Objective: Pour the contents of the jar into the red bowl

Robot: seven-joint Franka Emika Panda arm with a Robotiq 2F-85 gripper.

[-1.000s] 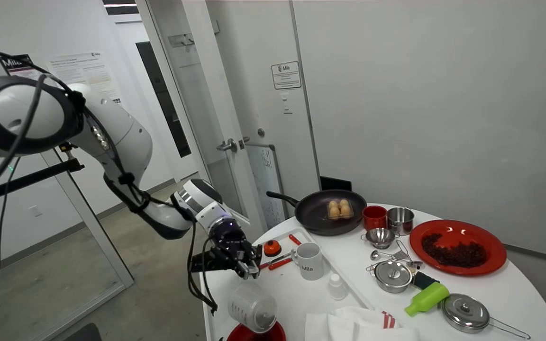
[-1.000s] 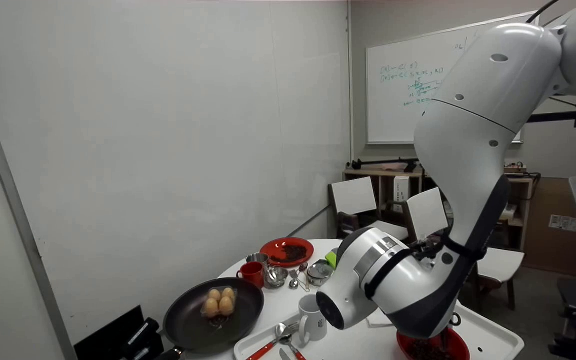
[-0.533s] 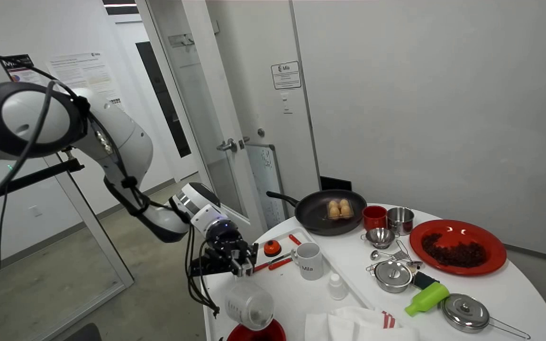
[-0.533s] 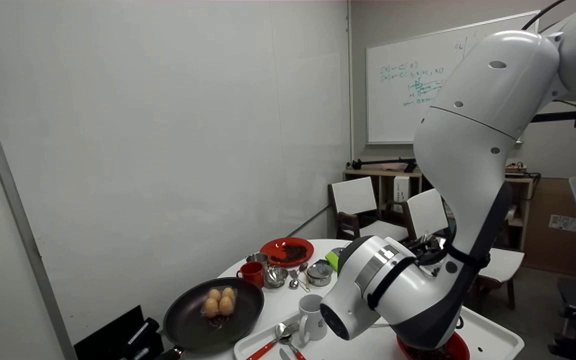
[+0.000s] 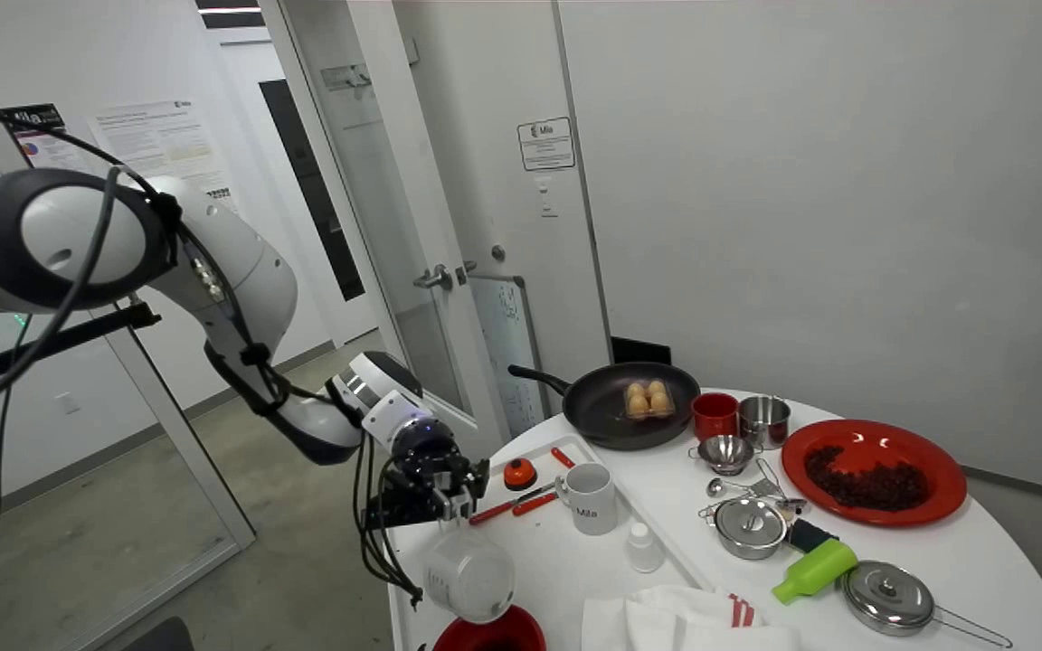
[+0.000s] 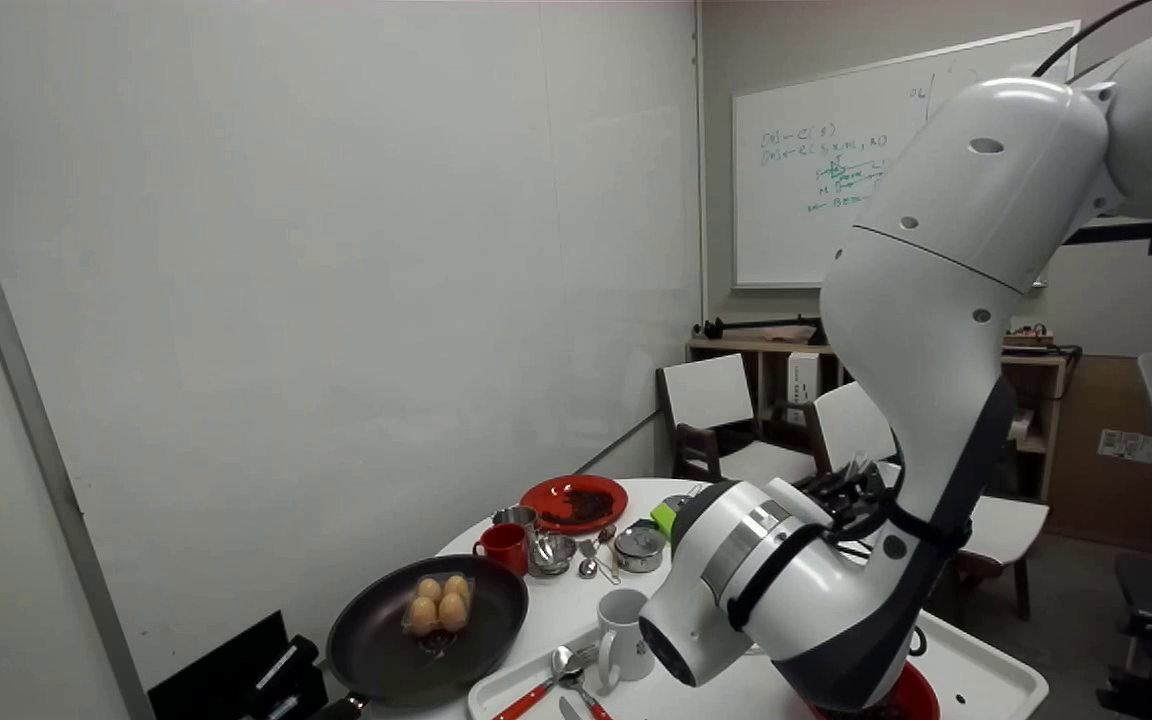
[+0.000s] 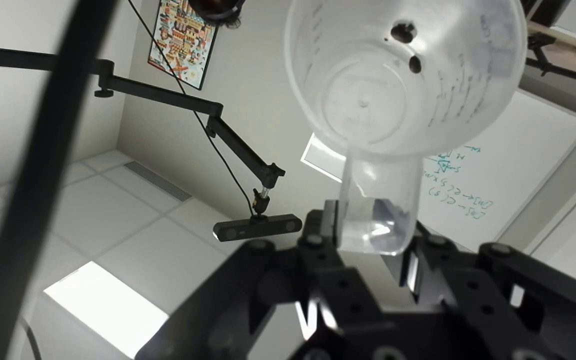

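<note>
Wrist view: one pincer (image 7: 372, 239) clamped on handle (image 7: 379, 200) of one tilted jar (image 7: 388, 117), two dark clumps (image 7: 403, 32) in it. One red bowl (image 5: 523, 628) just below, in an exterior view; one pan (image 5: 595, 420), four eggs (image 5: 659, 403).

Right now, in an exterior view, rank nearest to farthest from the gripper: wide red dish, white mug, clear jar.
1. Clear jar: held in the gripper.
2. White mug: on the tray.
3. Wide red dish: on the table, picture right.
</note>
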